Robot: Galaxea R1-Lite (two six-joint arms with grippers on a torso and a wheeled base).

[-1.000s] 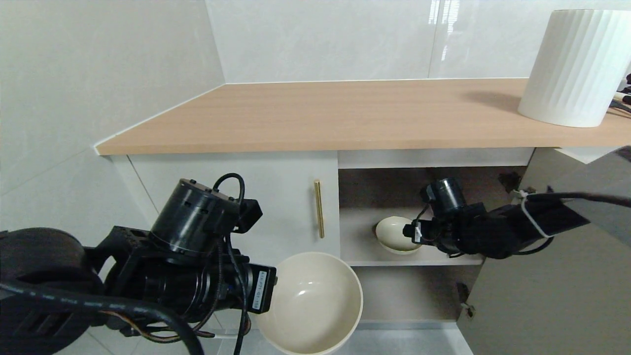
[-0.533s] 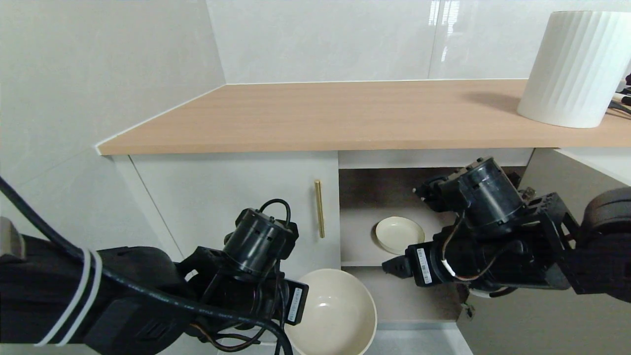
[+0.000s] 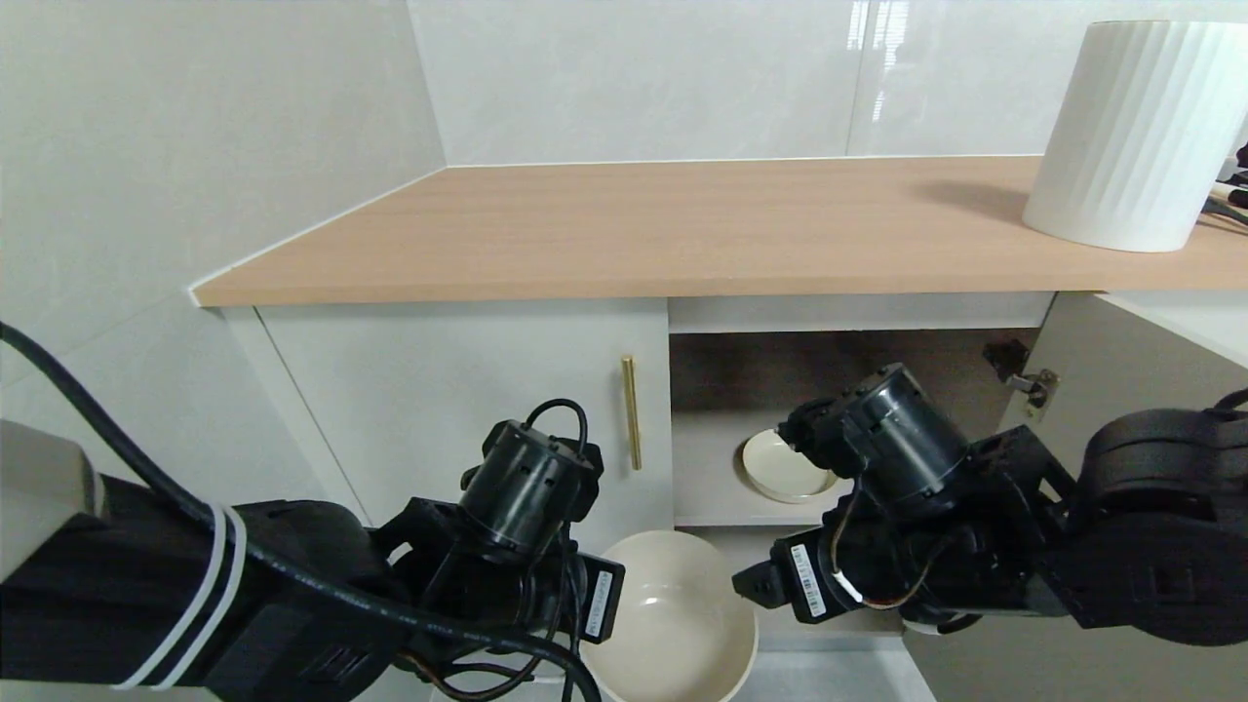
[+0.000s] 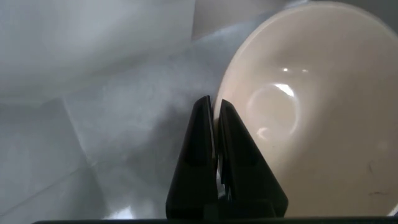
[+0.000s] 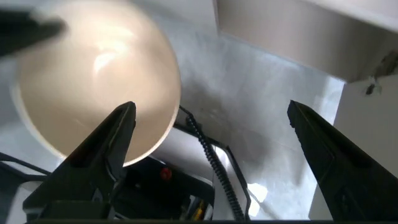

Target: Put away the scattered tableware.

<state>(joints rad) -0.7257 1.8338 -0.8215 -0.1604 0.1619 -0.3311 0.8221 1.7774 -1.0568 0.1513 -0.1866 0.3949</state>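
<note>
Down at the bottom middle of the head view, the cream bowl (image 3: 673, 624) hangs mouth-up, its left rim clamped between the pinched fingers of the left gripper (image 4: 216, 104). The bowl's lowest edge is cut off by the frame. Just right of the bowl's rim sits the right gripper (image 5: 211, 118), its fingers spread wide and holding nothing. Pale floor shows between them.

Above the bowl, the shelf (image 3: 702, 517) front edge runs across the open cabinet bay at centre right. A small dish (image 3: 775, 468) lies on that shelf, its right side hidden behind the right arm, with a strip of bare shelf between it and the closed door (image 3: 468, 390). The brass handle (image 3: 632, 411) runs along that door's right edge. The open door (image 3: 1121, 370) stands at far right. A white ribbed container (image 3: 1136, 136) stands on the countertop (image 3: 682, 229) at upper right.
</note>
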